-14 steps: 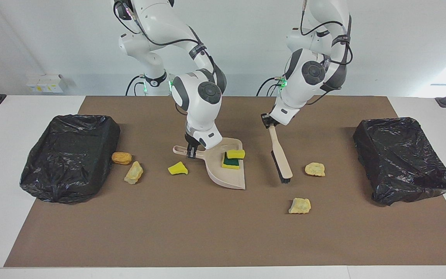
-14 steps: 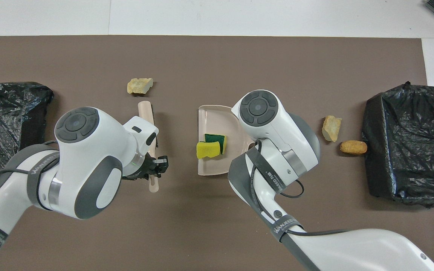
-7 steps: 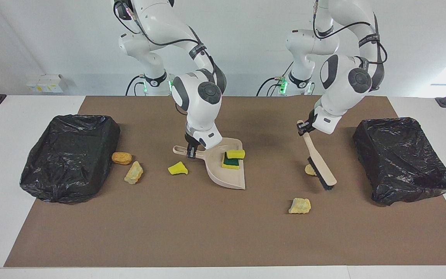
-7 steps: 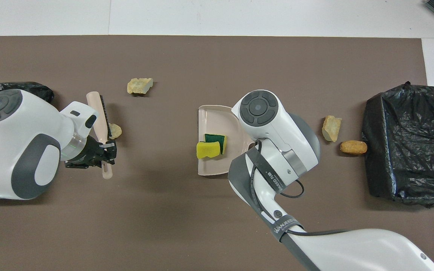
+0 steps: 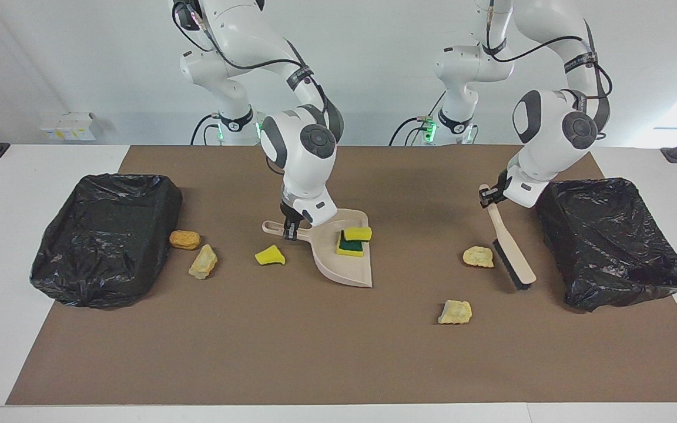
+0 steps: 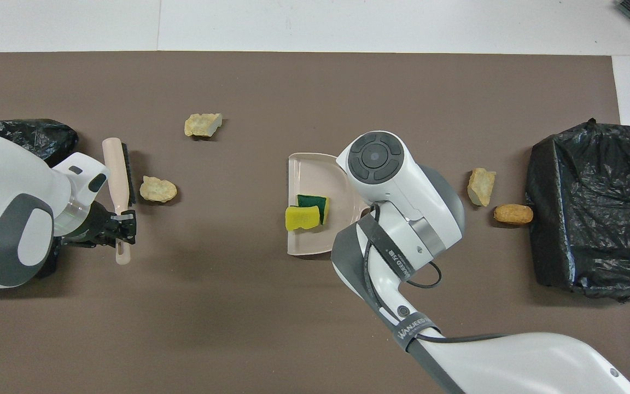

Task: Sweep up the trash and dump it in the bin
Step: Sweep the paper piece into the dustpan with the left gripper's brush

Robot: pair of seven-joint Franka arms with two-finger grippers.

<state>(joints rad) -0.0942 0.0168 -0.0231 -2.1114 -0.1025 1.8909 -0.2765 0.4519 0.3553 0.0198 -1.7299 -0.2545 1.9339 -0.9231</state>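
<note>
Nearest the robots, the right gripper [image 5: 290, 230] clamps the dustpan [image 5: 344, 258] handle; two sponge pieces [image 5: 352, 241] lie inside it. The left gripper [image 5: 487, 198] grips the brush [image 5: 512, 254], bristles just beside a tan chunk [image 5: 478, 257]. Farther out lies another chunk [image 5: 455, 312]. Other scraps [image 5: 197, 252] sit near the right arm's bin [image 5: 106, 235].

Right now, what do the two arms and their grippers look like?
Both arms are glossy white with rounded grey joint caps, grey bands lettered in white and black cables strapped along them. Green lights glow near their bases. The left gripper and right gripper are small and black.
</note>
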